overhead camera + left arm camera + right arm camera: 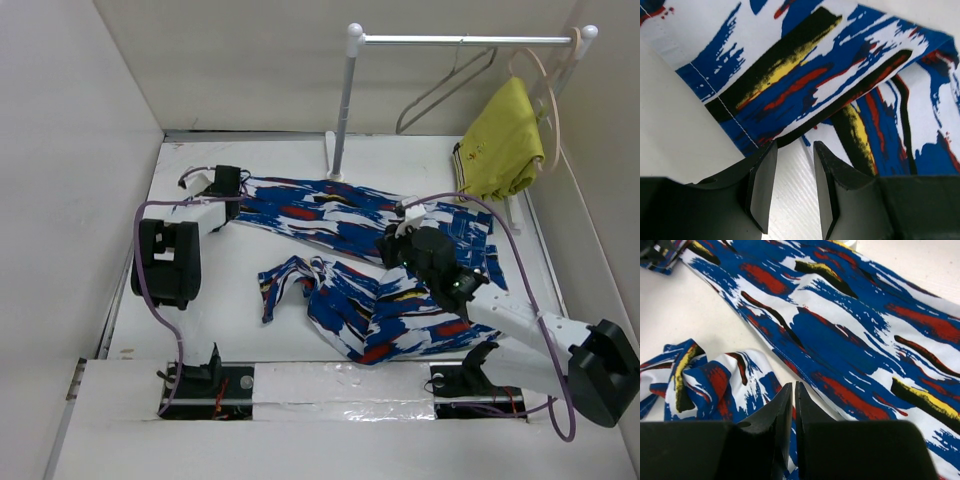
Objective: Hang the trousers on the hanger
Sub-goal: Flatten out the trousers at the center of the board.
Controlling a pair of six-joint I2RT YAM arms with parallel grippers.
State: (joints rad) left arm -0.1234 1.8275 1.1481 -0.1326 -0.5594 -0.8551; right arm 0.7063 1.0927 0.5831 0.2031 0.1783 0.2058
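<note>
Left claw parted, trousers hem just beyond its tips; contact unclear.

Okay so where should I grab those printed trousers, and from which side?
Take the trousers at the stitched hem of the leg stretched across the far side. That end lies flat and free at the left, right in front of the open left gripper, so come in low from the left, probably sliding one finger under the edge.
</note>
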